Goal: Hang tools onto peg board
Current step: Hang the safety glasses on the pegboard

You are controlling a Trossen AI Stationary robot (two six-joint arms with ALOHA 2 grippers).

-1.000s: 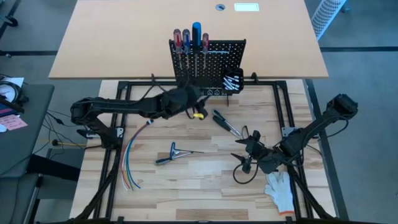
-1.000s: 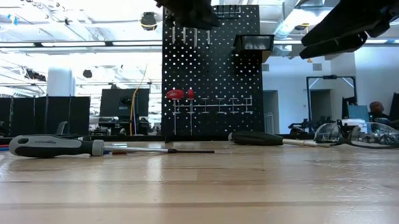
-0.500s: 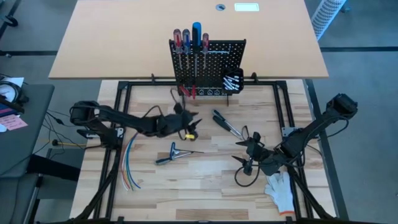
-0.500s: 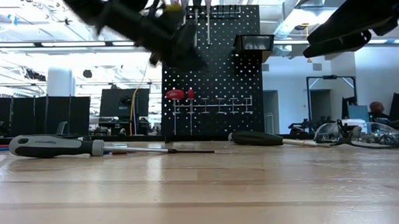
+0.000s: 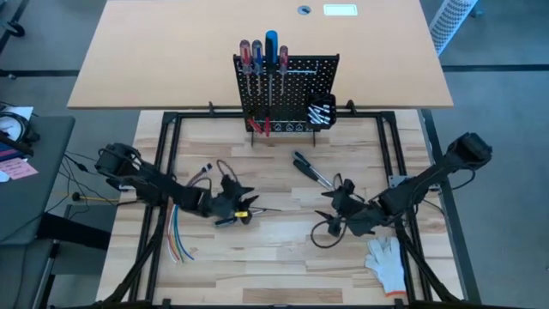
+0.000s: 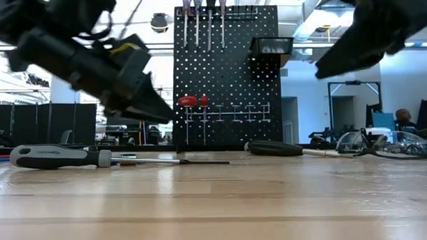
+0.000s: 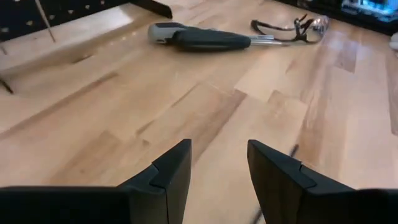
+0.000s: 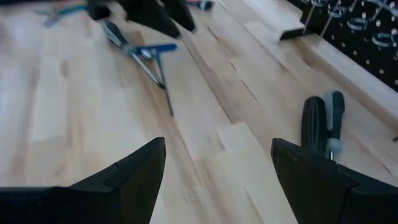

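the peg board [image 5: 287, 90] now stands clear; the left hand [image 5: 239, 204], fingers spread, has dropped over table tools.

My left gripper [image 5: 243, 206] has pulled back from the peg board [image 5: 287, 90] toward seven o'clock. It now hangs over the blue-handled tool [image 5: 230, 216], fingers apart. My right gripper [image 5: 336, 204] edged slightly toward nine o'clock.

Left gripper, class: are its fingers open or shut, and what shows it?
Open. The left gripper shows bare wooden table between its two separated fingers.
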